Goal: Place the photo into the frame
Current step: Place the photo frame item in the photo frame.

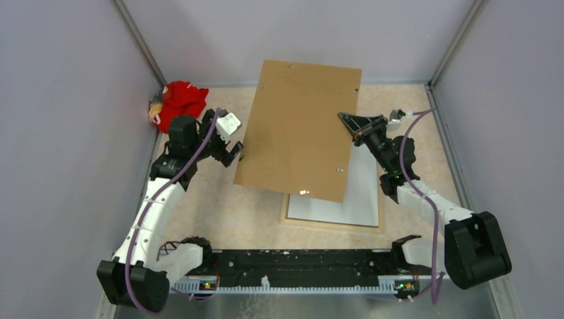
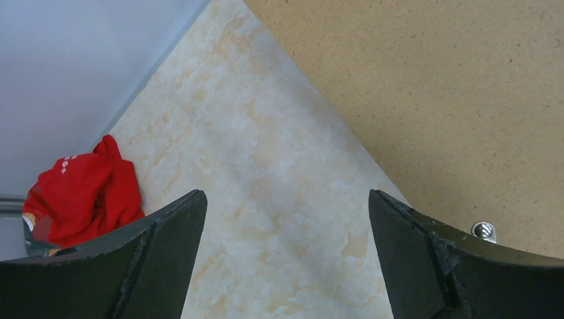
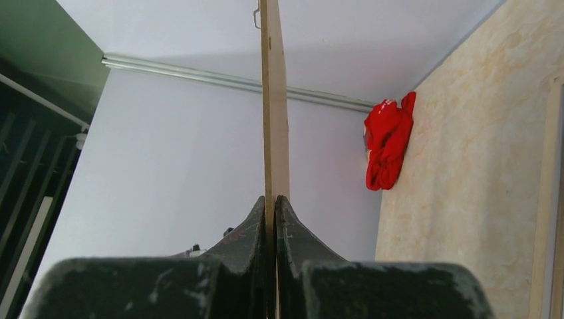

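My right gripper is shut on the right edge of the plain brown backing board and holds it tilted above the table. In the right wrist view the board stands edge-on between my shut fingers. The frame lies flat beneath the board, with its light wood front edge showing around a white surface. I cannot tell whether that surface is the photo's white back. The photo's dark image is not in view. My left gripper is open and empty beside the board's left edge.
A red cloth lies in the back left corner against the wall; it also shows in the left wrist view and the right wrist view. Grey walls close in the marbled tabletop. A small metal clip sits on the board.
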Available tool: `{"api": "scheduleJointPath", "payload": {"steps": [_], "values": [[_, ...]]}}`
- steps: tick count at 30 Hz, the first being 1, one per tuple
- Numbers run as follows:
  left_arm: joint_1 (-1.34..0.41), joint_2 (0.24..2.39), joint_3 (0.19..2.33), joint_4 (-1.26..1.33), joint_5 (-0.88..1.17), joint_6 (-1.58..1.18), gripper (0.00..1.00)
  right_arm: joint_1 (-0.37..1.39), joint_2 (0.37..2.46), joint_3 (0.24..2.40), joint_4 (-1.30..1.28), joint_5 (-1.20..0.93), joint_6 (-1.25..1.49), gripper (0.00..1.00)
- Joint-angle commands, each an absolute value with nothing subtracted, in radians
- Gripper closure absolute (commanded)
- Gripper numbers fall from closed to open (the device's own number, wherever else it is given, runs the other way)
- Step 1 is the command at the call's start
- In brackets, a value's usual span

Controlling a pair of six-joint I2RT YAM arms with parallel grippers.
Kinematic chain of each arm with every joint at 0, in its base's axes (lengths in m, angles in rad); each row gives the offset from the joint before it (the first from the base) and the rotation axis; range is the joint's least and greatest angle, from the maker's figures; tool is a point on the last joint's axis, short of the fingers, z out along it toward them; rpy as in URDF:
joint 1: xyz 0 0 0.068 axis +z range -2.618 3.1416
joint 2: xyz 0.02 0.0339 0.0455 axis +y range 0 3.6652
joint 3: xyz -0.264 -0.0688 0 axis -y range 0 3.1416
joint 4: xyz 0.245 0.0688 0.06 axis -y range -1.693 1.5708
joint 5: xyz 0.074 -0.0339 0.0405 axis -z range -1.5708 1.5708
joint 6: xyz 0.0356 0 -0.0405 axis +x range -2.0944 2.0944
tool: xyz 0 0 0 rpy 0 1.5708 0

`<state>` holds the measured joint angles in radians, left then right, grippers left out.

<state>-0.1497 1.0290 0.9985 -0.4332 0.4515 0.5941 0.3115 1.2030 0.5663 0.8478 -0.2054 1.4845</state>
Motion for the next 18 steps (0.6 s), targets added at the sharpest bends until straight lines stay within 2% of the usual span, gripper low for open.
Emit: {"api": "scheduleJointPath", "payload": {"steps": [1, 11, 14, 18], "values": [[-0.180, 1.003, 0.992, -0.451, 0.444, 0.585, 0.02, 0.324, 1.125, 0.551, 0.921, -0.057, 1.502, 1.00], [-0.199, 0.999, 0.990, -0.526, 0.492, 0.591, 0.02, 0.305, 1.108, 0.519, 0.901, -0.025, 1.506, 1.00], [-0.199, 1.032, 1.009, -0.570, 0.481, 0.597, 0.01, 0.235, 1.122, 0.521, 0.864, -0.146, 1.516, 1.00], [-0.198, 1.064, 1.024, -0.572, 0.429, 0.604, 0.01, 0.123, 1.175, 0.508, 0.826, -0.411, 1.529, 1.00]]}}
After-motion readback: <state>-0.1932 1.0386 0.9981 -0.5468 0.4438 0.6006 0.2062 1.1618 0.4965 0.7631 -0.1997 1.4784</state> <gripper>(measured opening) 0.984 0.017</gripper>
